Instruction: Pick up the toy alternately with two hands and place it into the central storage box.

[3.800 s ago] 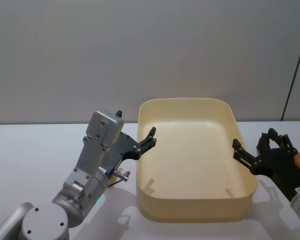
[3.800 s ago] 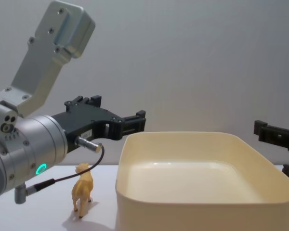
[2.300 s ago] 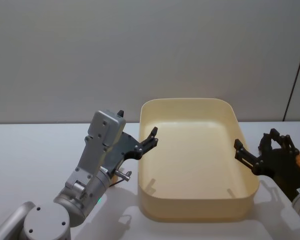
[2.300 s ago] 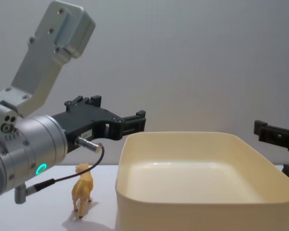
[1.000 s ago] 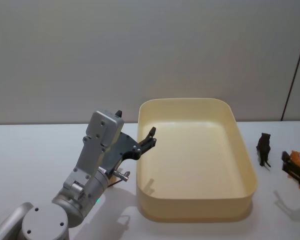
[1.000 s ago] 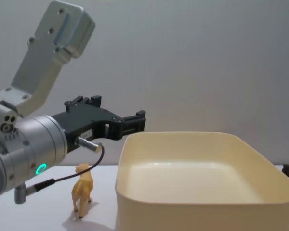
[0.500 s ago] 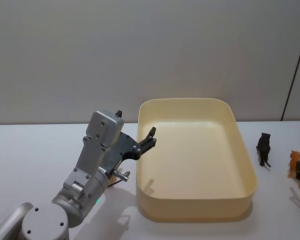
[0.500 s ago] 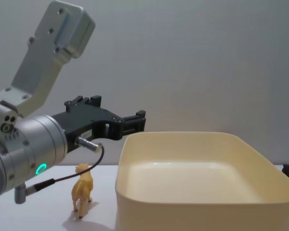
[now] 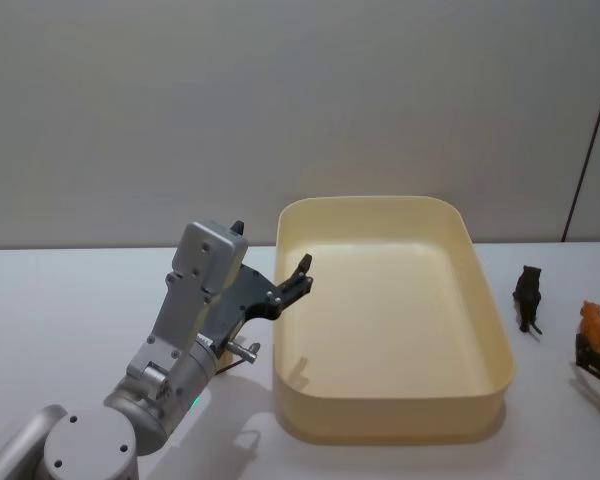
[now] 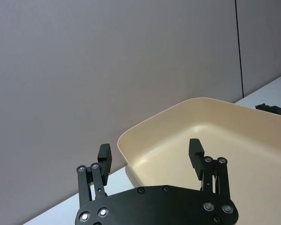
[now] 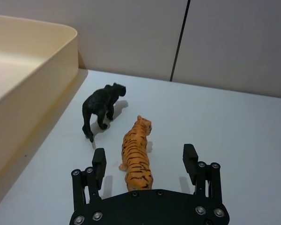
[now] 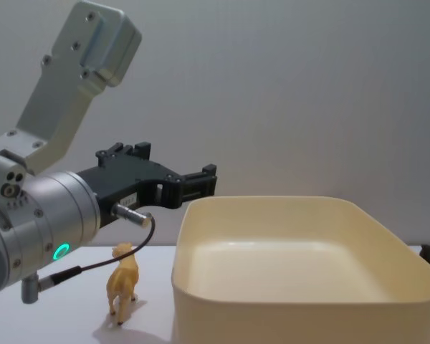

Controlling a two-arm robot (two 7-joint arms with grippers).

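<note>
Right gripper (image 11: 144, 153) lowered, fingers (image 11: 99, 161) astride tiger (image 11: 134, 149)

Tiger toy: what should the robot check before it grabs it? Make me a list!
1. Right gripper open: ok.
2. Tiger standing between its fingers: ok.
3. Black panther out of the grab: ok, it stands apart from the tiger, nearer the storage box.
4. Gripper low enough to close on the tiger's body: cannot tell.
5. Left gripper out of the way: ok, it is open at the box's left rim, on the far side from the tiger.
</note>
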